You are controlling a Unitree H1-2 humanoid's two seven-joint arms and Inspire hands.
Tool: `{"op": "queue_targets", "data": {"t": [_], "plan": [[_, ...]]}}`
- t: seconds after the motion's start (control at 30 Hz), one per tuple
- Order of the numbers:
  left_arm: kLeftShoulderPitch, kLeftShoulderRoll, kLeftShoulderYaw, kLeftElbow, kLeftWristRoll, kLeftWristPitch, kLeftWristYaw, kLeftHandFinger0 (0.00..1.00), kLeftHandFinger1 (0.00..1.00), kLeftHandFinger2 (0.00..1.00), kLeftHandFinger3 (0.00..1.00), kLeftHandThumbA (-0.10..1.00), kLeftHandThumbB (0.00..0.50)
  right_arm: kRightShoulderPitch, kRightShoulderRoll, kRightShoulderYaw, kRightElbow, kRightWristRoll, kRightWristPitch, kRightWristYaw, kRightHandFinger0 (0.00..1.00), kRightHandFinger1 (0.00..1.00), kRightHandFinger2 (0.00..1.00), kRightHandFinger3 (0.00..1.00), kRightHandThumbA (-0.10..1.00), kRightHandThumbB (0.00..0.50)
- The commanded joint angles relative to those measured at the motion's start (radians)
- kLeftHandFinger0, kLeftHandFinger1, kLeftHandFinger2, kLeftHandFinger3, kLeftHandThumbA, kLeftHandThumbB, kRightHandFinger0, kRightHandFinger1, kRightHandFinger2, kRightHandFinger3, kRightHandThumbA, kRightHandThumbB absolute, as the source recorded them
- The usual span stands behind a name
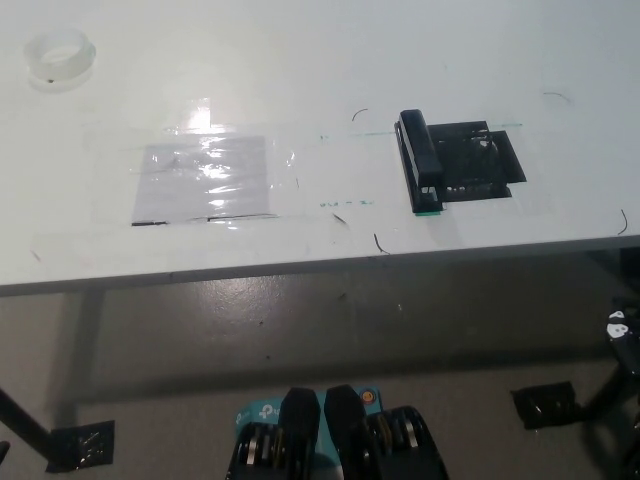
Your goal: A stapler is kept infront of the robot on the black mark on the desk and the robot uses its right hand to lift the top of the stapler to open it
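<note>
Head view: right hand (624, 335) low beside desk (300, 60), stapler (420, 160) untouched.

Desk layout, head view.
The stapler (420, 161) lies on the desk (300, 60), towards its right side, on the left edge of the mark (478, 162), lengthwise front to back. The mark extends to the right of the stapler. A taped sheet (205, 181) lies flat on the desk, well apart to the left of the stapler, at about the same depth. A tape roll (59, 58) sits at the far left corner, behind the sheet. The right hand (624, 345) is at the right edge of the view, below and in front of the desk edge, well apart from the stapler.
</note>
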Motion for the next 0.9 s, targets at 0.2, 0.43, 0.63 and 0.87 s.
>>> {"op": "queue_targets", "data": {"t": [0.2, 0.43, 0.63, 0.87], "plan": [[-0.005, 0.032, 0.009, -0.032, -0.009, -0.003, 0.006, 0.48, 0.54, 0.66, 0.85, 1.0, 0.206, -0.029, -0.004, -0.018, -0.012, -0.017, -0.012, 0.019, 0.41, 0.4, 0.49, 0.66, 0.42, 0.007], [-0.008, 0.03, 0.005, -0.026, -0.009, -0.014, 0.0, 0.48, 0.55, 0.67, 0.86, 1.0, 0.194, -0.025, -0.006, -0.023, -0.018, -0.018, -0.002, 0.021, 0.4, 0.4, 0.49, 0.65, 0.48, 0.033], [-0.01, 0.032, 0.003, -0.019, -0.006, -0.018, -0.002, 0.49, 0.56, 0.7, 0.88, 1.0, 0.193, -0.027, -0.002, -0.029, -0.021, -0.016, 0.007, 0.021, 0.41, 0.41, 0.5, 0.65, 0.46, 0.02], [-0.008, 0.03, 0.005, -0.031, -0.006, -0.006, 0.005, 0.48, 0.55, 0.67, 0.85, 1.0, 0.203, -0.024, -0.003, -0.028, -0.017, -0.02, -0.005, 0.024, 0.41, 0.41, 0.5, 0.66, 0.43, 0.009]]}}
